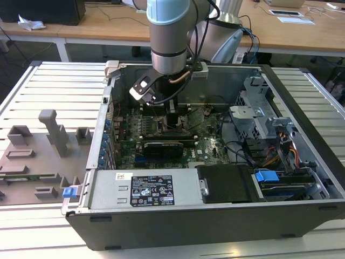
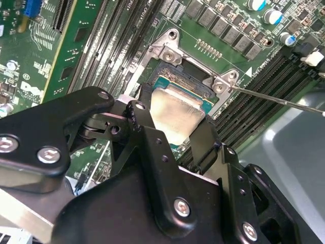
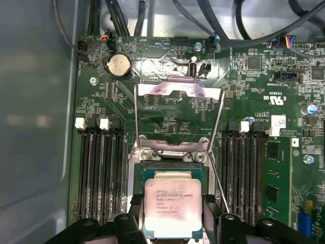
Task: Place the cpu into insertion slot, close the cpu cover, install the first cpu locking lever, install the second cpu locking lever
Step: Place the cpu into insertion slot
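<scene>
Your gripper [image 2: 172, 124] is closed on the cpu [image 3: 171, 206], with one black finger against each of two opposite edges. The chip has its silver top up and is right over the insertion slot [image 3: 175, 169]; you cannot tell from these views if it already rests inside. The cpu cover [image 3: 179, 89] stands open, on the side of the socket away from the gripper. A thin lever rod [image 2: 279, 100] sticks out free beside the socket. In the exterior view, the arm [image 1: 170, 38] reaches down into the open computer case [image 1: 178, 216].
</scene>
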Controlling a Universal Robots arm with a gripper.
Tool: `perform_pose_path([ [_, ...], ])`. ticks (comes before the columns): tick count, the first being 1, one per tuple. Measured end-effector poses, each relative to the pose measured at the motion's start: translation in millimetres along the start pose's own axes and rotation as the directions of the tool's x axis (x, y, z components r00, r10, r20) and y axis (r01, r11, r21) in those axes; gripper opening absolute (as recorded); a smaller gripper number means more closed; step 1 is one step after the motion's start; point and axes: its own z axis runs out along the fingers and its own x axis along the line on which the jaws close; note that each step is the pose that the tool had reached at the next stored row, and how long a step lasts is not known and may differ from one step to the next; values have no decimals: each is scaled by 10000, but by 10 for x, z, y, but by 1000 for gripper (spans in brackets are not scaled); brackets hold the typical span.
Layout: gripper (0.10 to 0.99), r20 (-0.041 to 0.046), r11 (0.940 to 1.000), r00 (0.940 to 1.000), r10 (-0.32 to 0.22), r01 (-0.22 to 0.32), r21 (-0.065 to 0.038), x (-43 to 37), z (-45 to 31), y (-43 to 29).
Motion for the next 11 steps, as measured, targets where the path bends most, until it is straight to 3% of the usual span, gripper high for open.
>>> perform_pose_path([
  [5, 541, 1, 10000, 10000, 3, -3, 0, -2, 114, -10],
  [11, 541, 11, 10000, 10000, 54, -54, 0, -3, 143, -12],
])
